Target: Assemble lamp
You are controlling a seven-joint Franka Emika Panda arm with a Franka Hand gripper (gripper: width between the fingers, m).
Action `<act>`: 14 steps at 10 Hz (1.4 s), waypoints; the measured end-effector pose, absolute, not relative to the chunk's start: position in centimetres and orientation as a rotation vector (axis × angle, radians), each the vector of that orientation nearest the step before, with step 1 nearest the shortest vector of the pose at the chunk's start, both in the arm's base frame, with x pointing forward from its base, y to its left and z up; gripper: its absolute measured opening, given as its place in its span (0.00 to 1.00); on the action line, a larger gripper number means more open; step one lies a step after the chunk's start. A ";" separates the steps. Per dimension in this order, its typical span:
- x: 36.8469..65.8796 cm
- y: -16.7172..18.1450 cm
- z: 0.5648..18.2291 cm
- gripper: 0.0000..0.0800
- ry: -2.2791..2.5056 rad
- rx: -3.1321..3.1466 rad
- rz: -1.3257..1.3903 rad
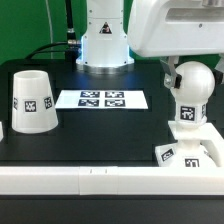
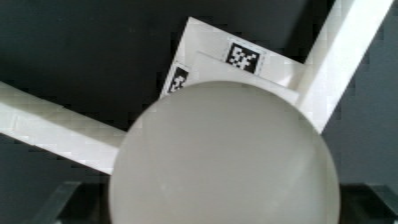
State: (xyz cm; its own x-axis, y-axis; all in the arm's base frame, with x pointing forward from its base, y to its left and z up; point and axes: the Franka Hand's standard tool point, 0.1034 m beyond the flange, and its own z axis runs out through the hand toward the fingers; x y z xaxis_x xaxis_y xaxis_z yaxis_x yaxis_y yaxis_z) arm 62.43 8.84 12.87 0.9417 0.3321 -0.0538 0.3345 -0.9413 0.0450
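Observation:
The white lamp bulb (image 1: 191, 92) stands upright on its neck over the flat square base (image 1: 196, 153) at the exterior view's right. The base lies against the white front rail. My gripper (image 1: 192, 74) comes down from above, a dark finger on each side of the bulb's round head, shut on it. In the wrist view the bulb (image 2: 222, 150) fills the space between my fingers (image 2: 75, 202), and the tagged base (image 2: 240, 58) shows behind it. The cone shade (image 1: 33, 100) stands alone at the exterior view's left, wide end down.
The marker board (image 1: 100, 99) lies flat mid-table in front of the arm's pedestal (image 1: 104, 45). A white rail (image 1: 90, 180) borders the black table at the front and shows in the wrist view (image 2: 54, 125).

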 end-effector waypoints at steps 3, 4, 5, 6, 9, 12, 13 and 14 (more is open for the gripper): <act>62.4 8.9 12.8 0.72 0.102 3.091 -0.063; 62.4 8.8 12.8 0.72 -0.075 3.100 -0.064; 62.4 8.6 12.8 0.72 -0.240 3.104 -0.069; 62.3 8.5 12.8 0.72 -0.409 3.096 -0.075; 62.2 8.6 12.7 0.72 -0.878 2.995 -0.080; 62.3 8.4 12.7 0.72 -1.275 2.871 -0.096; 62.4 8.4 12.7 0.72 -1.299 2.862 -0.094; 62.3 8.6 12.7 0.72 -1.365 2.829 -0.096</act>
